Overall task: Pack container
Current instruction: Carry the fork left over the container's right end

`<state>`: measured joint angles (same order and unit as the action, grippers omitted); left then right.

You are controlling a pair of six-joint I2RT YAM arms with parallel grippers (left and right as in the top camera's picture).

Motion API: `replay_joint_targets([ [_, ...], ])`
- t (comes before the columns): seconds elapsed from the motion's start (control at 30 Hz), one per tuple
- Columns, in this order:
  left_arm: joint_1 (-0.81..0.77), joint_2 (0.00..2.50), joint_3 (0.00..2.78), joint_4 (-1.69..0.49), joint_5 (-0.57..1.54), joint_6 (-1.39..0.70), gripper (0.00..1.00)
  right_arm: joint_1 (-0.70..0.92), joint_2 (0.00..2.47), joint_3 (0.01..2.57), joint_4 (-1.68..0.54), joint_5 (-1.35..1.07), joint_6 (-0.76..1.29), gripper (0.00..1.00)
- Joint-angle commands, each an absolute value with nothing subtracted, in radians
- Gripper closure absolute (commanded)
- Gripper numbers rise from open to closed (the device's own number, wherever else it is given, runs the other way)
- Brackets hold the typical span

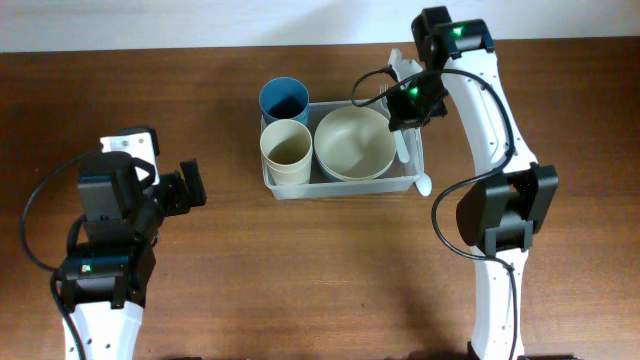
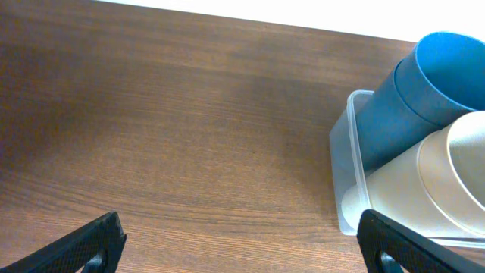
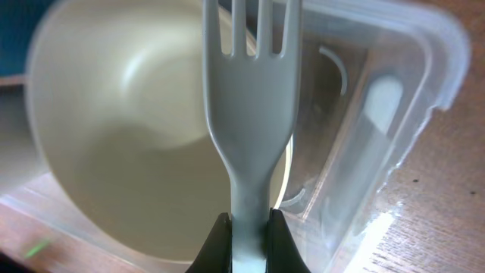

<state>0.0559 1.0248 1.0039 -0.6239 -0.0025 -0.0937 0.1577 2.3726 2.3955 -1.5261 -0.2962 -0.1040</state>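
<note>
The clear plastic container (image 1: 340, 187) stands at the table's middle back. It holds a cream bowl (image 1: 354, 142), a cream cup (image 1: 286, 150) and a blue cup (image 1: 284, 98) that stands at its back left corner. A white spoon (image 1: 404, 148) lies along its right side. My right gripper (image 1: 405, 100) is shut on a white fork (image 3: 250, 98) and holds it over the bowl's (image 3: 129, 129) right edge, tines pointing away. The container wall (image 3: 424, 61) and spoon (image 3: 373, 114) show beside it. My left gripper (image 1: 190, 188) is open and empty, left of the container.
The left wrist view shows bare brown wood table (image 2: 189, 129) between my open left fingers (image 2: 242, 250), with the container's left wall (image 2: 345, 152), blue cup (image 2: 409, 91) and cream cup (image 2: 447, 182) at the right. A white wall edge runs along the table's back.
</note>
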Motion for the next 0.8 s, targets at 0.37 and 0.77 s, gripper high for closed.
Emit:
replay_joint_targets([
  [0.37, 0.062, 1.026, 0.998, -0.621, 0.012, -0.073, 0.0, 0.139, 2.363, 2.352, -1.522, -0.22, -0.095, 0.82],
  [0.77, 0.062, 1.026, 0.997, -0.622, 0.012, -0.073, 0.0, 0.078, 2.363, 2.353, -1.487, -0.22, -0.095, 0.69],
])
